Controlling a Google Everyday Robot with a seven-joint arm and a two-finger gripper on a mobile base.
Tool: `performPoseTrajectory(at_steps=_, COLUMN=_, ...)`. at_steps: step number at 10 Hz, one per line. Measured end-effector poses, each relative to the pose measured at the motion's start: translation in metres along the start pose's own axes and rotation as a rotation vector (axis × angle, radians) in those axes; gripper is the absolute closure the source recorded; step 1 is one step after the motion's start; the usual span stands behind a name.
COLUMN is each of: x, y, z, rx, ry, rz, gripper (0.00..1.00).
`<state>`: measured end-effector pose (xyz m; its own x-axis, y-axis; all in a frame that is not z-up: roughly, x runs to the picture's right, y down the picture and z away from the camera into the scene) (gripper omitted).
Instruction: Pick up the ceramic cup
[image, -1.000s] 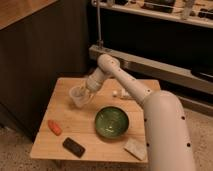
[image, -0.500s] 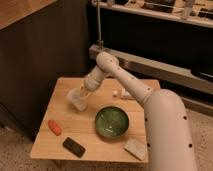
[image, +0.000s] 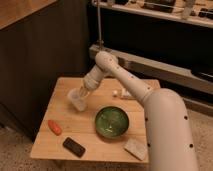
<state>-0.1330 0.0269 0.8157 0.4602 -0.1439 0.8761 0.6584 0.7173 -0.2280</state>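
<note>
The ceramic cup (image: 77, 100) is small, pale and handleless, and sits tilted at the back left of the wooden table (image: 47, 142). My gripper (image: 82, 93) comes down from the right at the end of the white arm and is closed on the cup's rim. The cup is at or just above the table top. The gripper hides the cup's upper right side. The round green bowl (image: 112, 121) stands to the right and nearer the front, apart from the cup.
An orange-red oblong item (image: 55, 127) lies at the left front and a black phone (image: 74, 147) at the front edge. A pale flat packet (image: 136, 148) lies at the front right, and small white items (image: 122, 93) at the back. A dark cabinet stands to the left and a metal counter behind.
The arm's elbow has risen slightly and the gripper with the cup has shifted a little toward the front. The other things have not moved.
</note>
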Motion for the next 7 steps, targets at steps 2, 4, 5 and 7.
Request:
performPoseTrajectory(at_steps=2, x=-0.0025, y=-0.0001, z=-0.0011, rx=-0.005, ry=0.003, rz=-0.003, gripper=0.90)
performPoseTrajectory(at_steps=4, x=-0.0046, y=-0.0004, z=-0.0026, rx=-0.007, ry=0.005, rz=-0.006, gripper=0.90)
performPoseTrajectory(at_steps=5, x=-0.0062, y=-0.0007, z=-0.0044, rx=-0.009, ry=0.007, rz=-0.009, gripper=0.90)
performPoseTrajectory(at_steps=7, x=-0.0089, y=-0.0012, z=-0.0065, rx=-0.013, ry=0.009, rz=-0.013, gripper=0.90)
